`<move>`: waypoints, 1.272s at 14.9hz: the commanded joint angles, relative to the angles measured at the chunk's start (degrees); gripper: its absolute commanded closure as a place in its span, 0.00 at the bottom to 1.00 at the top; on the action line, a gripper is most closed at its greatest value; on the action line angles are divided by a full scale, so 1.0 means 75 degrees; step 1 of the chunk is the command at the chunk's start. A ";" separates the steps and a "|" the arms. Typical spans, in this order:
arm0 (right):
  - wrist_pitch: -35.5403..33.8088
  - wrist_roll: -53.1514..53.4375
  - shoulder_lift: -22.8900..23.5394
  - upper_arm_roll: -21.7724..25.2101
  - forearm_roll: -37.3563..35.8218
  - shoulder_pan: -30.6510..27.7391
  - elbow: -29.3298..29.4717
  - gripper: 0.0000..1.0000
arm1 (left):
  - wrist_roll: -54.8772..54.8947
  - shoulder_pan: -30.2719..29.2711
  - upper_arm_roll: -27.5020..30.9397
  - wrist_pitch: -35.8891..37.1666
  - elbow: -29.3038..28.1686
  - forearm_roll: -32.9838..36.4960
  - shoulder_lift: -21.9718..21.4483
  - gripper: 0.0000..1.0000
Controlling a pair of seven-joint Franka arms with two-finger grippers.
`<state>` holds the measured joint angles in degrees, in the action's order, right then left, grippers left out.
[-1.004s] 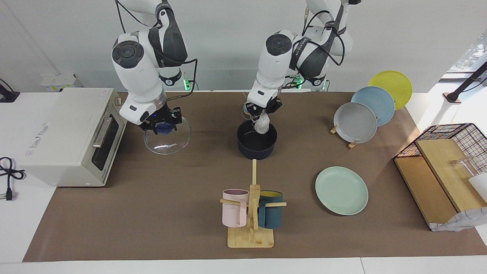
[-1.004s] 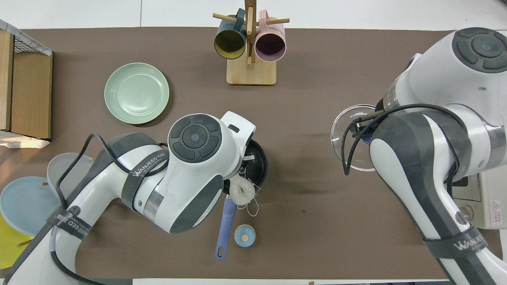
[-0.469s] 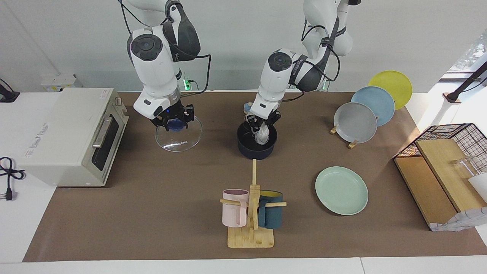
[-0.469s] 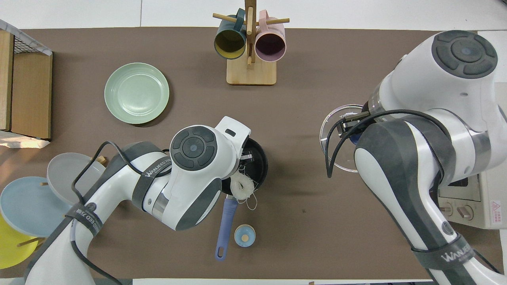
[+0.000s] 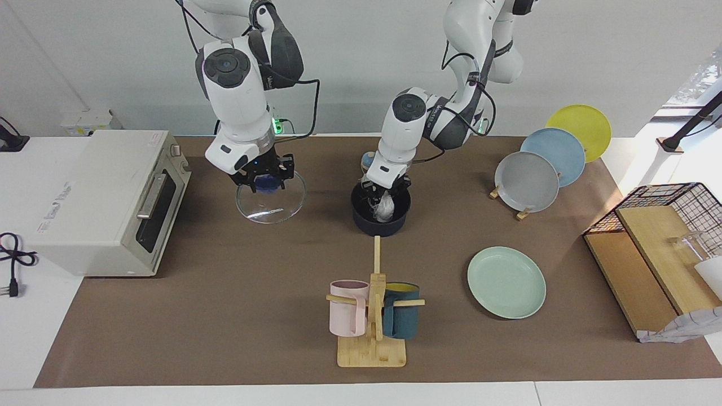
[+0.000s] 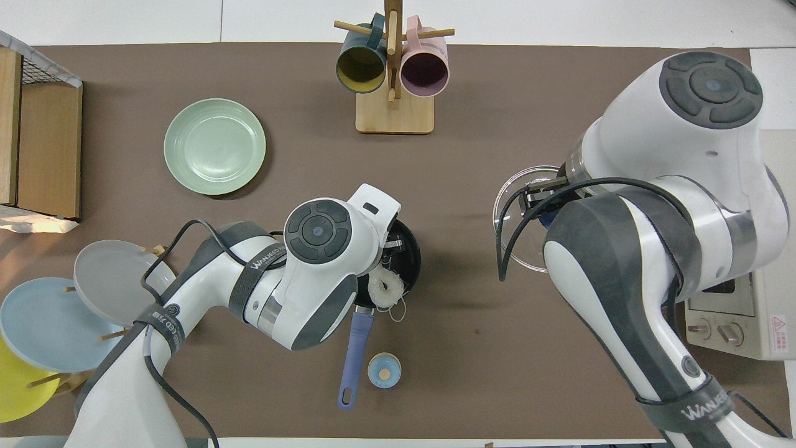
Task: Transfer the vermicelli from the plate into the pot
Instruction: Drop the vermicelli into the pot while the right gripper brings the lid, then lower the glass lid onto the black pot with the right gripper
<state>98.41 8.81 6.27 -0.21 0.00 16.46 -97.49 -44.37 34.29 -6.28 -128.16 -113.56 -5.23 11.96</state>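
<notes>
Brown mat covered table. Left gripper (image 5: 384, 197) sat inside pot (image 5: 381, 224), vermicelli (image 5: 385, 209) at its tips; whether grip was let go, cannot tell. Plate (image 5: 506, 282) bare. Right gripper (image 5: 264, 179) clenched on glass lid (image 5: 271, 199). Vermicelli judged light, springy, stray strands snag; pinch mid-clump.

Your table (image 5: 237, 316) wears a brown mat. Midway along it, by the robots' edge, sits the pot (image 5: 381, 221). The plate (image 5: 506, 282) lies toward the left arm's end, the mug rack (image 5: 372, 352) by the edge away from the robots. You'll find the toaster oven (image 5: 96, 197) at the right arm's end, the wire basket (image 5: 657, 248) at the left arm's.
</notes>
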 commanded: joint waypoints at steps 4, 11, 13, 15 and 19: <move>-0.0055 0.0406 0.0054 -0.0171 0.0023 0.0066 0.0214 1.00 | 0.0548 -0.0223 0.0158 0.0819 0.0513 -0.0040 -0.0247 0.00; -0.0078 0.2349 0.0509 -0.0183 0.0222 0.1096 0.0985 1.00 | 0.3052 -0.2355 0.0158 0.3586 0.1922 -0.0029 -0.1358 0.00; -0.0020 0.3309 0.0943 -0.0183 0.0269 0.1611 0.1489 1.00 | 0.3757 -0.2777 0.0169 0.4066 0.1910 0.0029 -0.1710 0.00; 0.0213 0.3722 0.0992 -0.0195 0.0572 0.1847 0.1515 1.00 | 0.3994 -0.3013 0.0169 0.4360 0.1910 0.0275 -0.1980 0.00; 0.0742 0.4156 0.1015 -0.0183 0.0668 0.2362 0.1221 1.00 | 0.4182 -0.3283 0.0169 0.4467 0.1746 0.0569 -0.2262 0.00</move>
<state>102.82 38.40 13.90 -1.57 3.51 33.54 -88.58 -14.40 11.36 -4.38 -95.11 -98.70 -2.20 -3.31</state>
